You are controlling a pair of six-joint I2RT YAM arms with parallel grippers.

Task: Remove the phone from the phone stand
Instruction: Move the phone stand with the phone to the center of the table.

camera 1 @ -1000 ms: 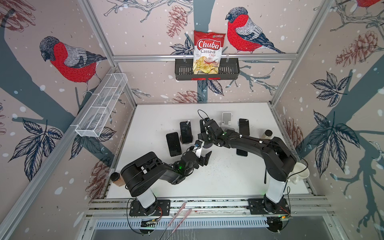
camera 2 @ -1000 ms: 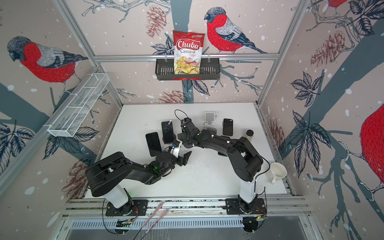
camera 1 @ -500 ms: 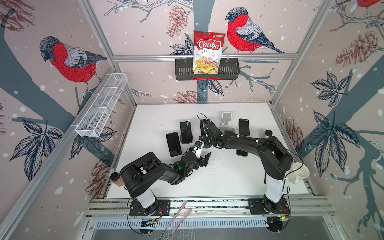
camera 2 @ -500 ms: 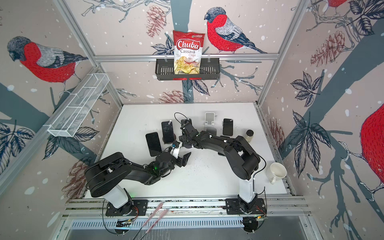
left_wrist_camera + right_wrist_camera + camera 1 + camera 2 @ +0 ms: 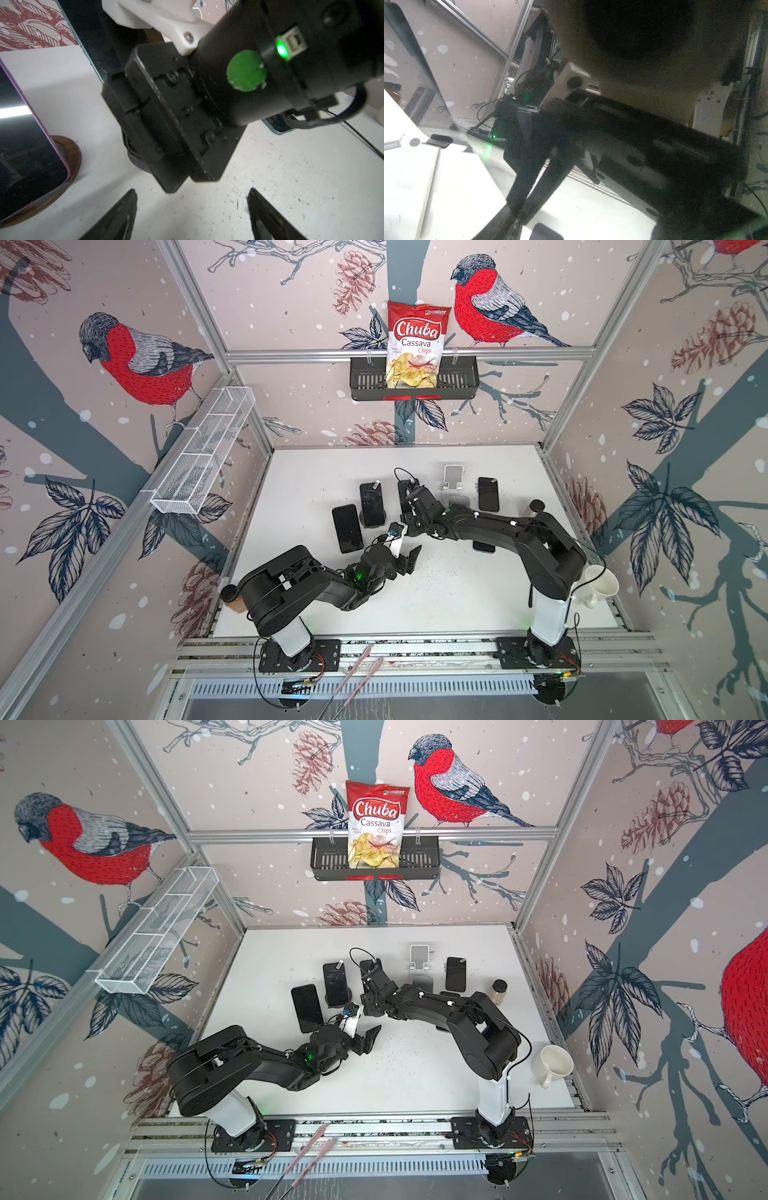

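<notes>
The right gripper (image 5: 409, 502) was at the phone (image 5: 402, 494) on its stand (image 5: 135, 164), toward the back edge of the table (image 5: 457, 593); whether its jaws gripped it could not be told, and the left gripper (image 5: 191, 214) hung wide open, empty, just in front. The grip should sit square on both long edges and lift along the lean, leaving the stand put. The phone leaned steeply, long axis front to back, top end rearward.

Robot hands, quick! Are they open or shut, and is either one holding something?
Left hand: open, holding nothing.
Right hand: right up against the phone, but it cannot be told whether it has shut on it.
</notes>
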